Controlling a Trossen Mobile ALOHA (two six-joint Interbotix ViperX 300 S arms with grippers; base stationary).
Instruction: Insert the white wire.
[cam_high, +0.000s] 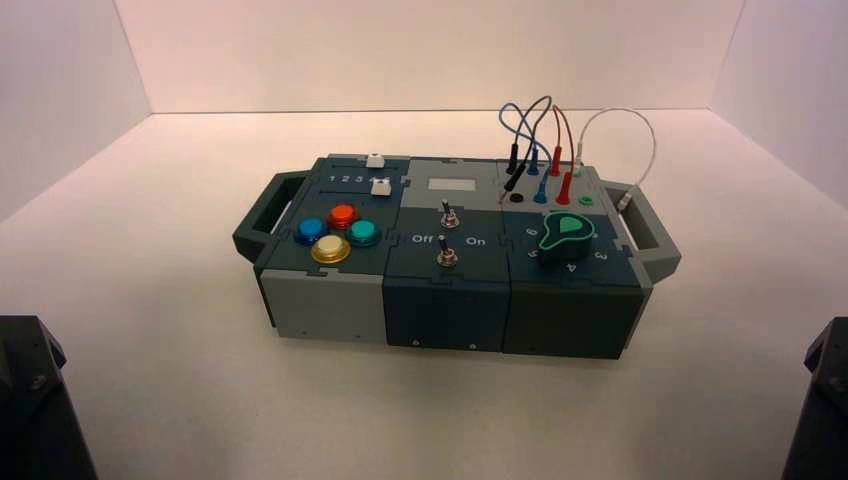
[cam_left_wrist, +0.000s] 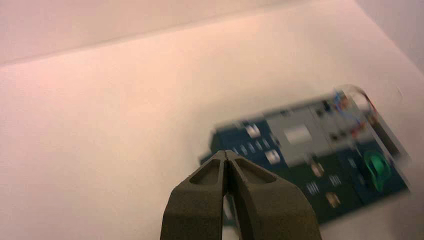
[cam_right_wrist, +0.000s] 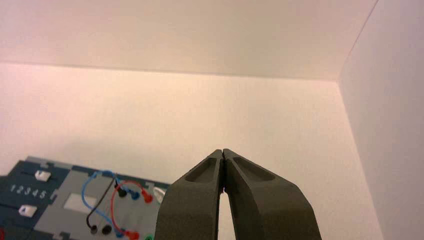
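Observation:
The white wire (cam_high: 640, 125) arcs up from the back right of the box (cam_high: 330, 300). One end is plugged in by the other jumpers and its free plug (cam_high: 624, 200) hangs beside the right handle (cam_high: 655, 235). A green socket (cam_high: 585, 200) sits next to the red plug. Both arms are moving, held up well above the table. My left gripper (cam_left_wrist: 227, 153) is shut with nothing in it, the box lying beyond it. My right gripper (cam_right_wrist: 222, 150) is shut and empty too, with the wire panel (cam_right_wrist: 107, 210) off to its side.
Blue, red and dark jumper wires (cam_high: 530, 130) stand plugged in beside the white one. A green knob (cam_high: 566, 232), two toggle switches (cam_high: 449, 216), coloured buttons (cam_high: 335, 232) and white sliders (cam_high: 376, 160) fill the box top. White walls enclose the table on three sides.

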